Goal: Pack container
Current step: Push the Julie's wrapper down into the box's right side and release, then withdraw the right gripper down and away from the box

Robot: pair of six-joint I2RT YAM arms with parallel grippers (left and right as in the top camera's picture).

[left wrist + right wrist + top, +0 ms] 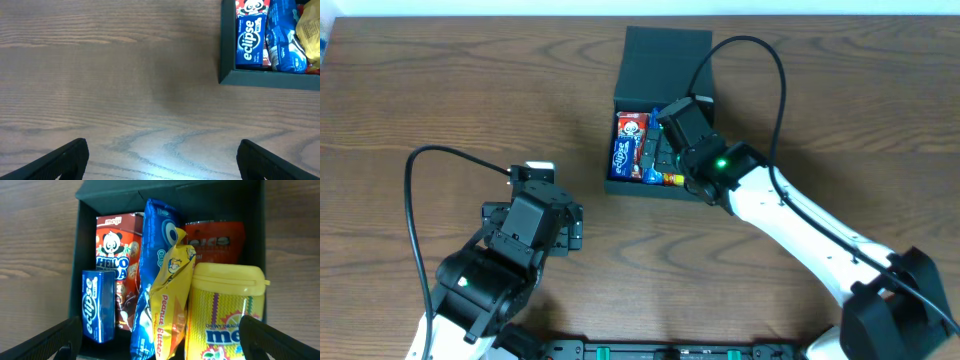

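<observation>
The container point(620, 187) is a dark square box with its flap lid point(665, 60) folded back. It shows in the left wrist view point(227, 60) and the right wrist view point(85, 202). It holds a blue Eclipse gum pack point(97, 305), a red Hello Panda box point(117, 250), a blue cookie packet point(157, 235), a yellow peanut butter packet point(170, 305), a yellow Mentos tub point(225, 305) and a red packet point(215, 240). My right gripper point(160, 340) is open above the box, holding nothing. My left gripper point(160, 160) is open over bare table, left of the box.
The wooden table point(440, 90) spreads around the box. Black cables point(775, 70) loop from both arms. A dark rail point(670, 350) runs along the front edge.
</observation>
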